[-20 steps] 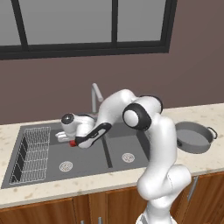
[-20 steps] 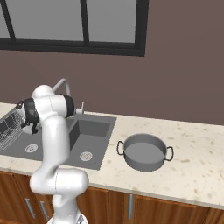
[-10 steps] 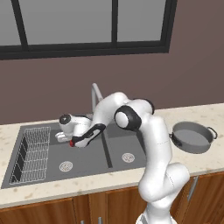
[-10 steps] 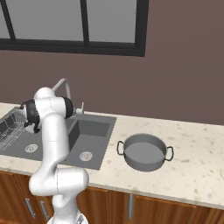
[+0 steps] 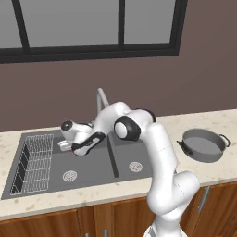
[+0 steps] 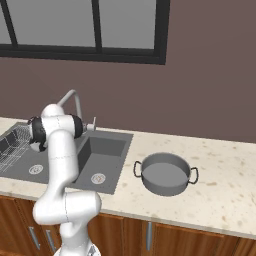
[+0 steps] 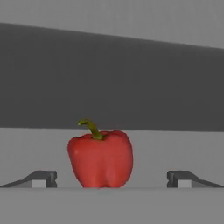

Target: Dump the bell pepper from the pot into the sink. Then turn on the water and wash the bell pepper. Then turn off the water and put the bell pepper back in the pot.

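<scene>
A: Gripper (image 7: 109, 179)?
B: Low in the sink's (image 5: 92, 172) left basin, jaws spread wide, gripping nothing.
A: Bell pepper (image 7: 100, 158)?
B: Upright between the fingertips (image 7: 41, 178), touching neither.
A: Pot (image 5: 202, 145)?
B: On the counter, right of the sink.

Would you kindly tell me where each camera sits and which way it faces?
Left base view: behind-left, looking down at the sink; the arm reaches from lower right.
Right base view: behind-right, same sink; arm at lower left.
Hand view: looks along the pincer at the bell pepper, open fingertips flanking.
Both base views share the empty pot.
</scene>
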Tool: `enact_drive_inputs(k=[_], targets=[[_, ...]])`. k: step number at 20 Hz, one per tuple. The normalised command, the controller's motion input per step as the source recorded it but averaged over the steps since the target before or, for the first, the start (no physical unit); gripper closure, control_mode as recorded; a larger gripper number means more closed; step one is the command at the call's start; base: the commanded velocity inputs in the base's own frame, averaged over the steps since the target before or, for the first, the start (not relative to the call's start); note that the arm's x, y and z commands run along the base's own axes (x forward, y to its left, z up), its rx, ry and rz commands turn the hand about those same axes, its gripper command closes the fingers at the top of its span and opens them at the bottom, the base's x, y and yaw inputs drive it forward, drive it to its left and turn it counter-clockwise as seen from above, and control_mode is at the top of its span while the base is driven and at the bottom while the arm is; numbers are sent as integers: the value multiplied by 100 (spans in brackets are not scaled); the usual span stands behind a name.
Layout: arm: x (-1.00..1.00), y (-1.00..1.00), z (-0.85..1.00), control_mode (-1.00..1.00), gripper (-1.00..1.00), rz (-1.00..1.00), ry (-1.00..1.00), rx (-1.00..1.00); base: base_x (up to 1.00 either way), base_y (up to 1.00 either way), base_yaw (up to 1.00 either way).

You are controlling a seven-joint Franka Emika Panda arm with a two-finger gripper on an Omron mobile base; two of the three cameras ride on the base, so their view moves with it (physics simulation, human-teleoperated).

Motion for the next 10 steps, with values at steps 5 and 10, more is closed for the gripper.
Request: enact_drive_inputs(k=[5, 10], targets=[[27, 8, -29, -100, -100, 0, 8, -3, 0, 0, 0], [15, 1, -37, -100, -100, 0, 10, -4, 0, 0, 0]])
